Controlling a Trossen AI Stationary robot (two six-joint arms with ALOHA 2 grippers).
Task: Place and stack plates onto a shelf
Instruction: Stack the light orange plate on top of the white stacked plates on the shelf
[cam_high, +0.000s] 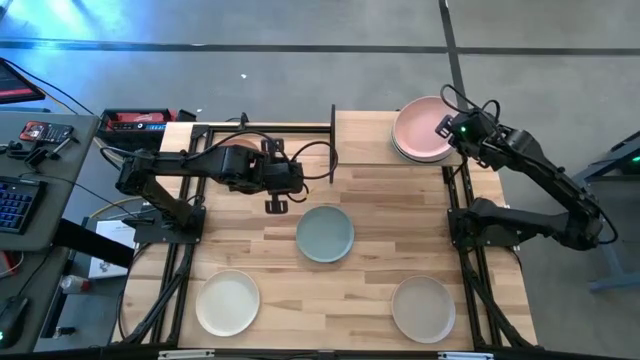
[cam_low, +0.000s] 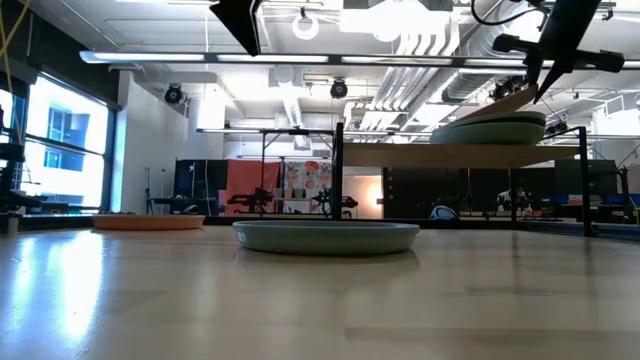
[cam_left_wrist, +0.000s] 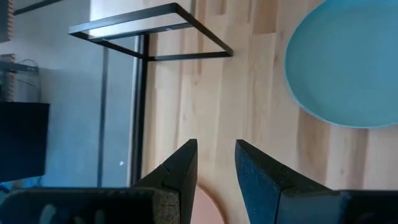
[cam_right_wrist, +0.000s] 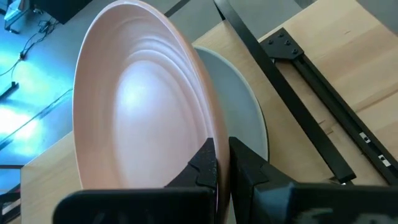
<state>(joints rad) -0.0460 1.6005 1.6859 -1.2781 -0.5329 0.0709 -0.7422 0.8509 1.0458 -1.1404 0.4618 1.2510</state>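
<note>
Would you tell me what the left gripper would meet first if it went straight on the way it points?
Probably the bare wooden tabletop: the left gripper points down between the blue-green plate and the shelf's black frame.

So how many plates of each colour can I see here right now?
Pink plates: 2 (one in the right gripper, one under the left arm)
Blue-green plate: 1
Cream-white plate: 1
Beige plate: 1
Pale green plate on the shelf: 1 seen
Total: 6 in sight
</note>
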